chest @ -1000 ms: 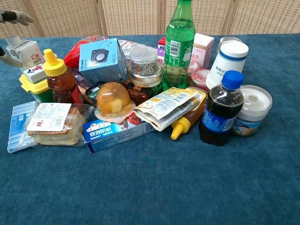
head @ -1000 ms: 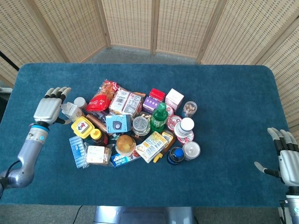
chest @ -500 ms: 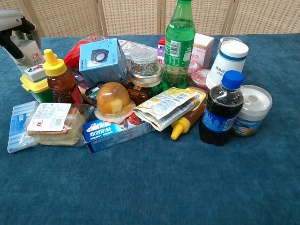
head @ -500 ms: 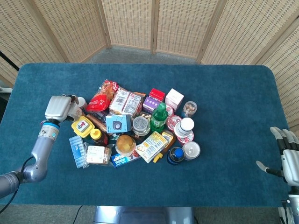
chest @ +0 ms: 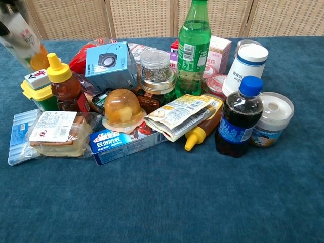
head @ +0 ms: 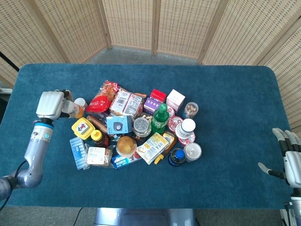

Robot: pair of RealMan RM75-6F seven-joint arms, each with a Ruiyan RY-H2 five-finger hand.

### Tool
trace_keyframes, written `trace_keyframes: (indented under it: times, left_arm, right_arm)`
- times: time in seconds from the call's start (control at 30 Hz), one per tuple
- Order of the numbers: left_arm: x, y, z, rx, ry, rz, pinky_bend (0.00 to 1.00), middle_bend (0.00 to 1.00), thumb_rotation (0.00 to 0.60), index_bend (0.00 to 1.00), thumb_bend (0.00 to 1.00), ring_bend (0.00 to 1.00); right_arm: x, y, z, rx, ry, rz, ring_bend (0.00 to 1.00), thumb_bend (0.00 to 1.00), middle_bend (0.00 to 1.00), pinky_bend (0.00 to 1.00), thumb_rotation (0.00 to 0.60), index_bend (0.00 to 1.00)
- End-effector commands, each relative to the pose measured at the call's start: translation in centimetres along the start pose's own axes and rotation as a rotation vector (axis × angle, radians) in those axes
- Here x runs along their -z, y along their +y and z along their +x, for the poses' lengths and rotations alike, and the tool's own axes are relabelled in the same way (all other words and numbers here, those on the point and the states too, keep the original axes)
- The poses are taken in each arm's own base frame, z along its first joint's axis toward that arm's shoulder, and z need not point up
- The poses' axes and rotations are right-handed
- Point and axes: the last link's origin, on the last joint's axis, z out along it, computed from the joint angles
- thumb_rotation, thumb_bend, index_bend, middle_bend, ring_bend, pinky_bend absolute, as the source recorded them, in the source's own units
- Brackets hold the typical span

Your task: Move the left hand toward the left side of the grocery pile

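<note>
The grocery pile [head: 136,125] lies at the middle of the blue table [head: 225,94]. My left hand [head: 51,104] is at the pile's left edge and grips a small white drink carton [head: 70,109]. In the chest view that carton [chest: 21,39] shows blurred and tilted at the top left, raised above the yellow-lidded tub [chest: 35,88]; the hand itself is barely visible there. My right hand [head: 290,160] stays at the table's right edge, far from the pile, fingers spread and holding nothing.
A honey bottle [chest: 63,83], a blue box [chest: 106,63] and a wrapped sandwich [chest: 55,132] sit just right of the left hand. A green bottle [chest: 193,45] stands tall mid-pile. Wicker screens [head: 155,23] stand behind the table.
My left hand closed over the white carton at the pile's left edge, then drew it up and to the left. The right hand has barely moved.
</note>
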Motion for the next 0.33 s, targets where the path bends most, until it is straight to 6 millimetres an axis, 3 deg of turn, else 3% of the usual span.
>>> trace_keyframes:
  times: [0.03, 0.17, 0.33]
  left_arm:
    - [1.2, -0.1, 4.4, 0.018, 0.082, 0.000, 0.87, 0.89, 0.600, 0.78, 0.00, 0.82]
    - [2.2, 0.0, 7.5, 0.013, 0.126, 0.003, 0.87, 0.89, 0.600, 0.77, 0.00, 0.82]
    - [2.7, -0.1, 9.1, 0.005, 0.145, 0.012, 0.87, 0.89, 0.600, 0.78, 0.00, 0.82]
  right_arm:
    - [0.1, -0.1, 0.0, 0.000, 0.000, 0.003, 0.00, 0.00, 0.00, 0.00, 0.600, 0.00]
    - [0.2, -0.2, 0.1, 0.001, 0.004, 0.008, 0.00, 0.00, 0.00, 0.00, 0.600, 0.00]
    - [0.3, -0.3, 0.2, -0.001, 0.008, 0.012, 0.00, 0.00, 0.00, 0.00, 0.600, 0.00]
